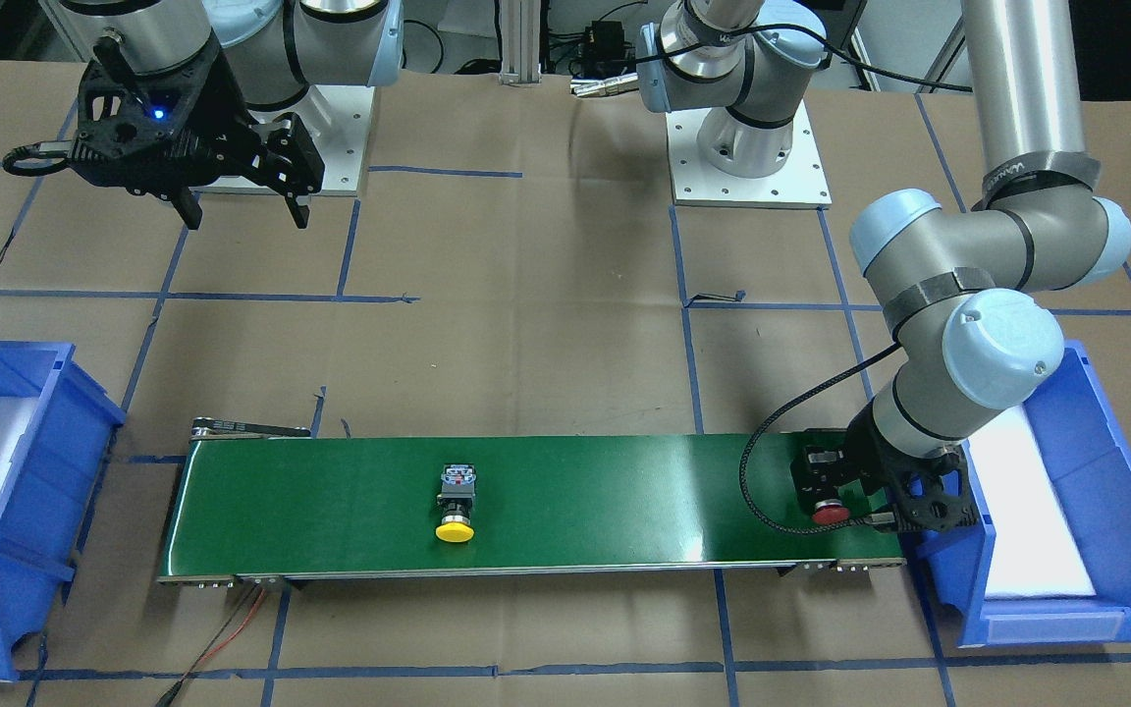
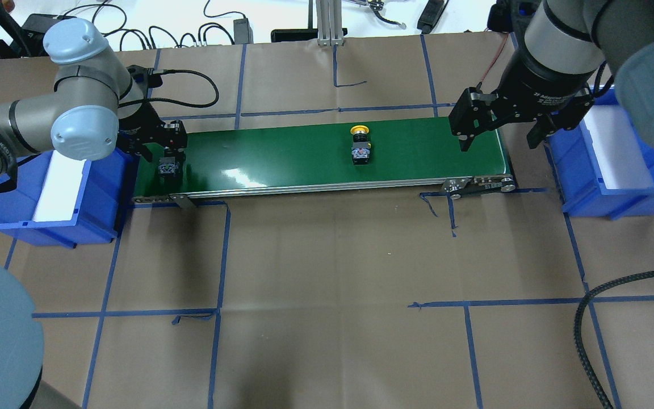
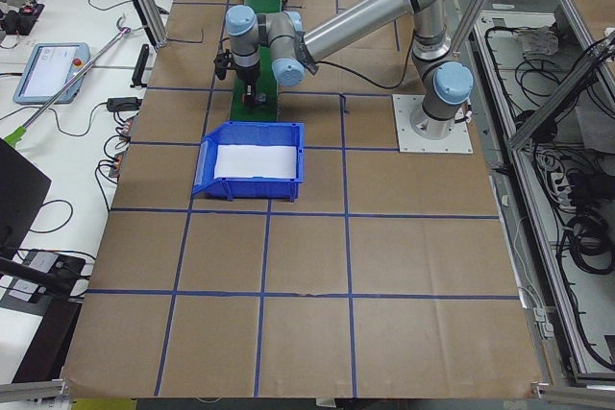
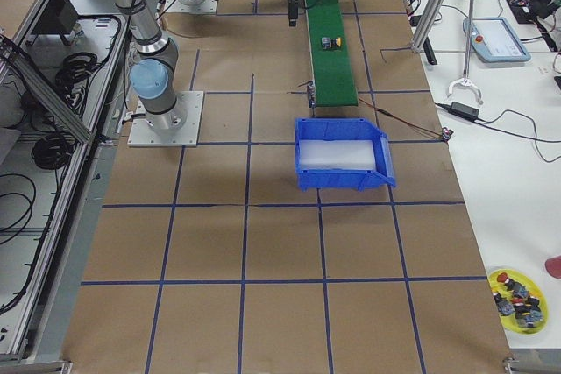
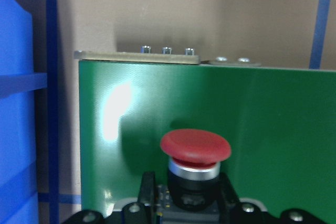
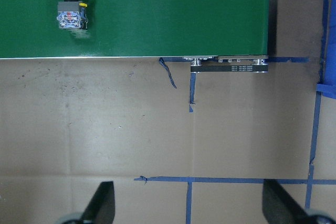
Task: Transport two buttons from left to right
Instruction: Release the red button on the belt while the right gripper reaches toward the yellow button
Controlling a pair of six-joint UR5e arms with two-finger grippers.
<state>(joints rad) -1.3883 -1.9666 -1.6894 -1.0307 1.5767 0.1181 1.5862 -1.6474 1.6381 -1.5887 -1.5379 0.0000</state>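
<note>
Yellow button [image 1: 457,506], red button [image 1: 829,511] sit on belt [image 1: 575,491]; 2 bins [image 1: 1056,628] seemingly hold foam [image 1: 1027,520].

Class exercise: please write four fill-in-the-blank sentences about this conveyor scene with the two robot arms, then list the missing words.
1. The yellow mushroom-capped push-button lies on the ____ conveyor belt.
2. The left gripper is opening around the second push-button, which has a ____ cap.
3. The right gripper hangs with its jaws ____.
4. The blue plastic bin beside the left gripper is lined with ____ foam.

Missing words: green; red; open; white.
</note>
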